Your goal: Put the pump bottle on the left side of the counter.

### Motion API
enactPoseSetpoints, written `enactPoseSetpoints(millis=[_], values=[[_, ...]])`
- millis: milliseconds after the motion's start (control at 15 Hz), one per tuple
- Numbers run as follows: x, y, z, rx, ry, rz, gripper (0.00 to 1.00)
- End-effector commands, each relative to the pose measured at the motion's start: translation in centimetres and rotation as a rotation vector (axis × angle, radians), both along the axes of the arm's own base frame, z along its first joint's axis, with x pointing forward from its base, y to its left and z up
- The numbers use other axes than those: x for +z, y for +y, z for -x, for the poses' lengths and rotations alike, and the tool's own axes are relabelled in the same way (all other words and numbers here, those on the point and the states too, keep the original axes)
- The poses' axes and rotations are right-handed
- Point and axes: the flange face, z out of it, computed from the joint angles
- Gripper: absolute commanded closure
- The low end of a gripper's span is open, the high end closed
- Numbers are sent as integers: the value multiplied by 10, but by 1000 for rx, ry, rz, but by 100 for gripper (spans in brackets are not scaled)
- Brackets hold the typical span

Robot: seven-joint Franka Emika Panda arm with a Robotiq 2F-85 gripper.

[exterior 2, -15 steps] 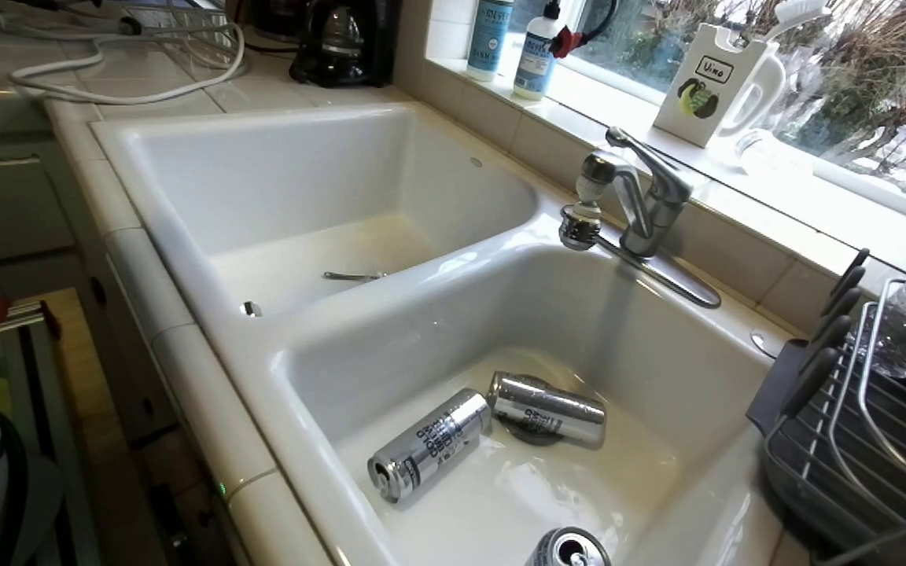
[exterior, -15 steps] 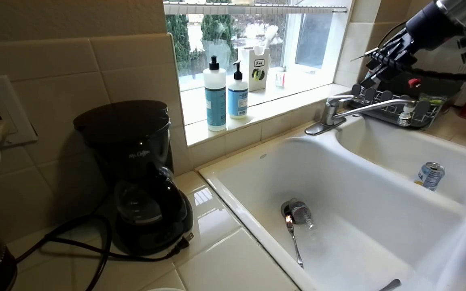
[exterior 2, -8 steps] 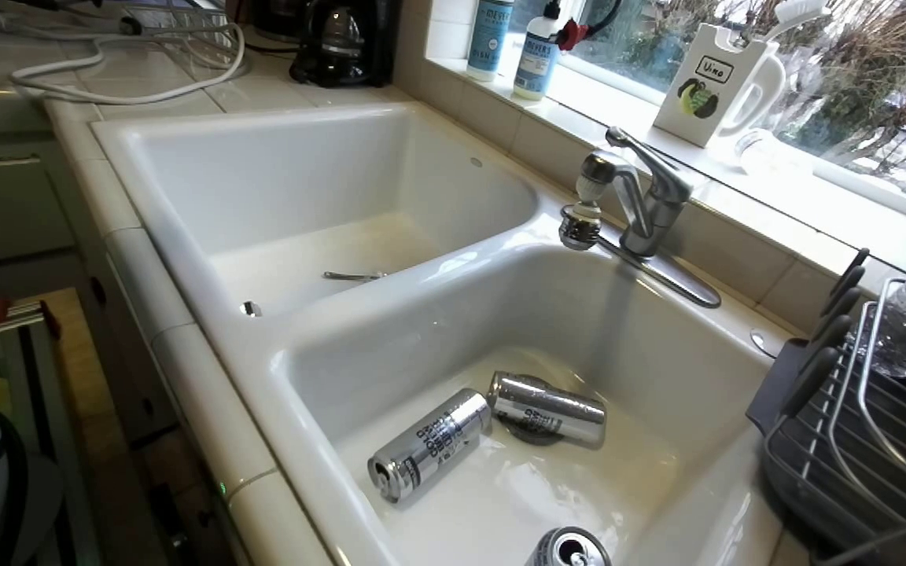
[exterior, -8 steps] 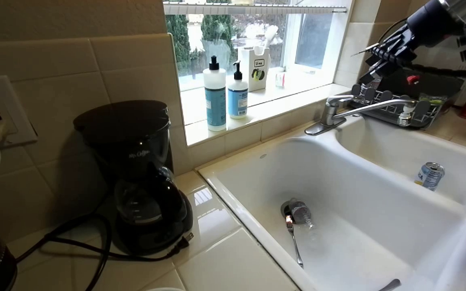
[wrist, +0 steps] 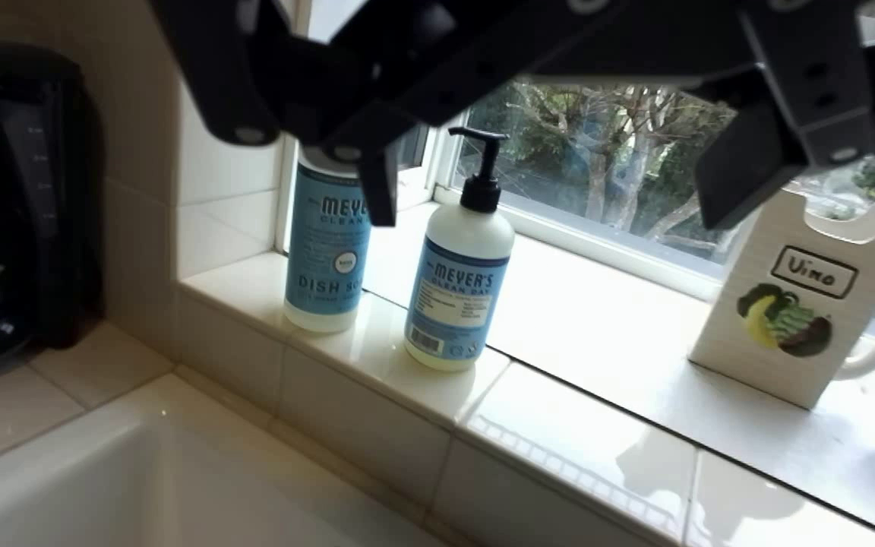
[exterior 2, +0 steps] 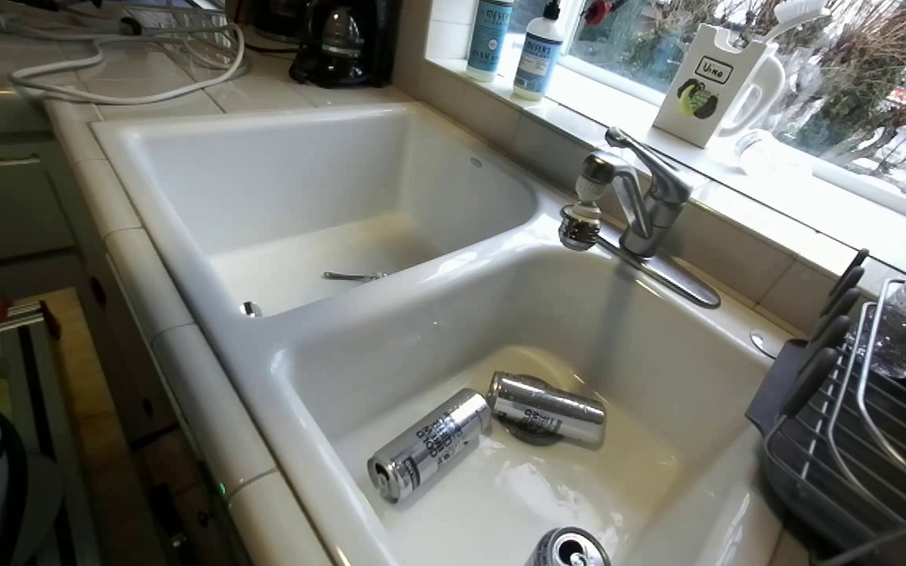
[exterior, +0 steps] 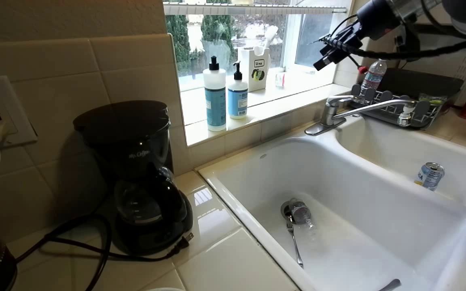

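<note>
While the pump bottle point(wrist: 459, 289) stands upright on the windowsill point(wrist: 604, 319) beside a taller bottle point(wrist: 323, 251), the gripper point(wrist: 549, 213) hangs apart, jaws spread and empty. Reaching seems the step in hand; next it should advance, centring its jaws on the pump bottle.

The pump bottle point(wrist: 459, 296) looks like smooth plastic. The counter point(exterior: 237, 258) is shiny tile, and the sink point(exterior: 338, 173) is smooth and glossy. The tap point(exterior 2: 655, 212) and silver cans point(exterior 2: 431, 446) are shiny metal. The coffee maker point(exterior: 132, 169) on the left looks like glossy plastic. The upper wall point(exterior: 67, 20) looks rough.
</note>
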Motion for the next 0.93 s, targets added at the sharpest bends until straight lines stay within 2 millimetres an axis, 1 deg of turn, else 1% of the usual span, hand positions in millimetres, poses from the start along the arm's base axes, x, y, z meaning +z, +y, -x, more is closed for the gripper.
enactPoseSetpoints(millis=[0,67,133,200,267,400,533,667,867], values=[[5,18,-64,50,-8,-61,0],[8,21,-77,68,-10,-78,0],[7,19,-87,87,13,-77,0],[4,13,-59,50,-6,-73,0],[4,15,-67,55,-6,-67,0],[1,15,-68,53,-3,-63,0],[4,15,-68,45,-34,-80,0],[-4,16,-85,19,-38,-125,0],[-22,21,-105,-3,-30,-214,0]])
